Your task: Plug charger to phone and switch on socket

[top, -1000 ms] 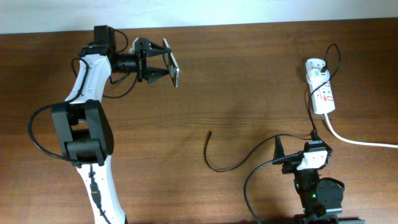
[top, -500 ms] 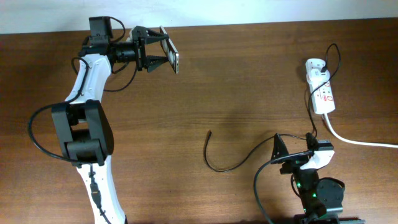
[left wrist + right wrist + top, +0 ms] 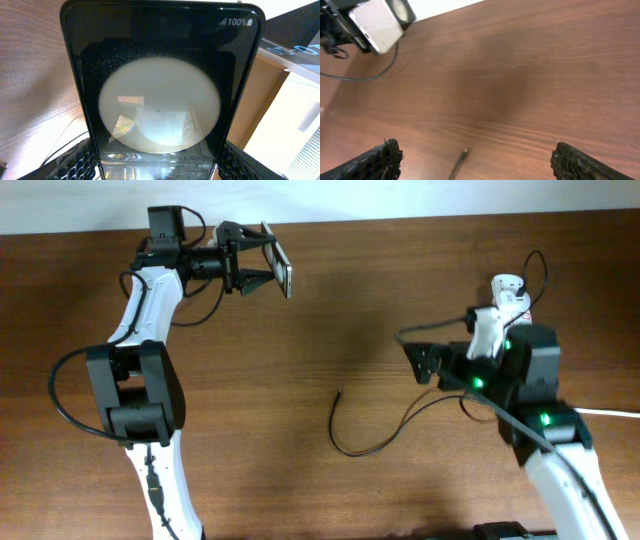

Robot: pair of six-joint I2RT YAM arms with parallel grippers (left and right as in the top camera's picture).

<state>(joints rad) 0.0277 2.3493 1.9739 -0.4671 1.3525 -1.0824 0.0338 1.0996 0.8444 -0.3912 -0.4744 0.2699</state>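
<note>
My left gripper [image 3: 262,260] is shut on the black phone [image 3: 283,272] and holds it on edge above the table at the far left. In the left wrist view the phone [image 3: 160,90] fills the frame, with a round glare and "100%" on its screen, and the jaws [image 3: 157,162] press on both its sides. The charger cable [image 3: 362,450] lies curved mid-table, with its plug tip [image 3: 338,392] free. My right gripper [image 3: 420,362] is open and empty above the table, to the right of the tip [image 3: 464,151]. The socket [image 3: 510,288] is partly hidden under my right arm.
The thick white cord [image 3: 612,412] runs off to the right edge. The right wrist view shows my open fingers [image 3: 480,165] and, at its top left, the held phone [image 3: 375,25]. The table's far edge [image 3: 400,220] is just behind the phone.
My right arm has lifted from the front edge and swung back and left, over the socket, gripper facing the cable tip. My left gripper has carried the phone slightly farther back.
</note>
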